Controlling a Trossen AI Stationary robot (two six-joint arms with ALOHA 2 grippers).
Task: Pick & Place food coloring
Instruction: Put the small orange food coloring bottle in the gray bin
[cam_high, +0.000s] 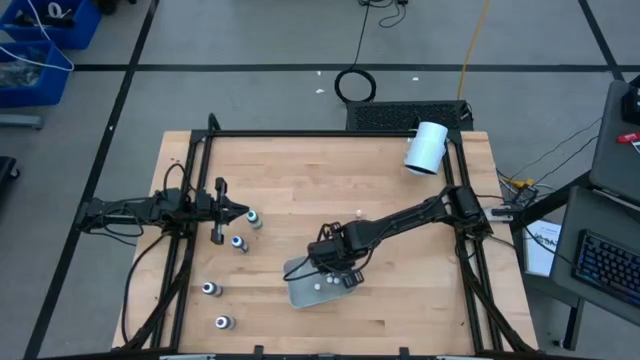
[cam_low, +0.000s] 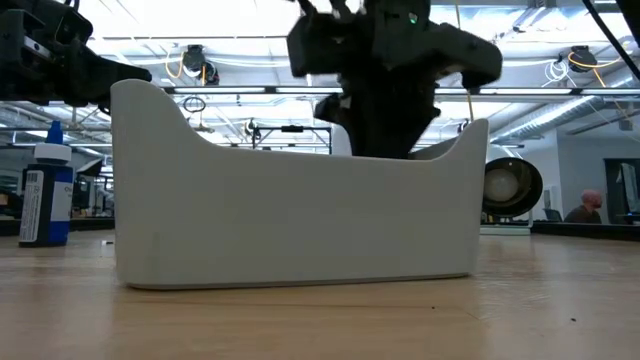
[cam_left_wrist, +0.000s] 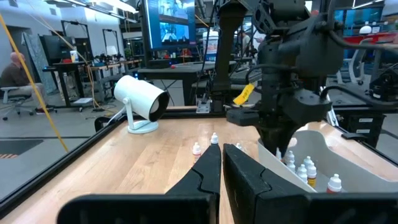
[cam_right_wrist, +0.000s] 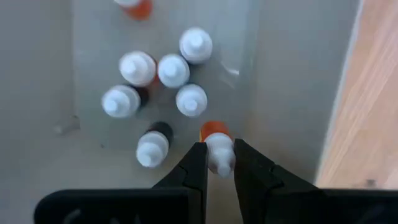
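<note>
From where I stand the job looks partly done. The white plastic tray (cam_right_wrist: 298, 74) already holds 7 small food coloring bottles (cam_right_wrist: 174, 70) standing close together near one wall, white caps up, some with orange bodies and some dark. The right end effector (cam_right_wrist: 217, 163) hangs inside the tray, pinched narrow on the cap of an orange bottle (cam_right_wrist: 214, 142) it has yet to let go. Left to move: 4 dark-bodied bottles (cam_high: 239, 243) stand loose on the wooden surface (cam_high: 330, 180) near the left end effector (cam_high: 240, 211), which waits pinched shut and empty; a few tiny whitish ones sit farther off.
</note>
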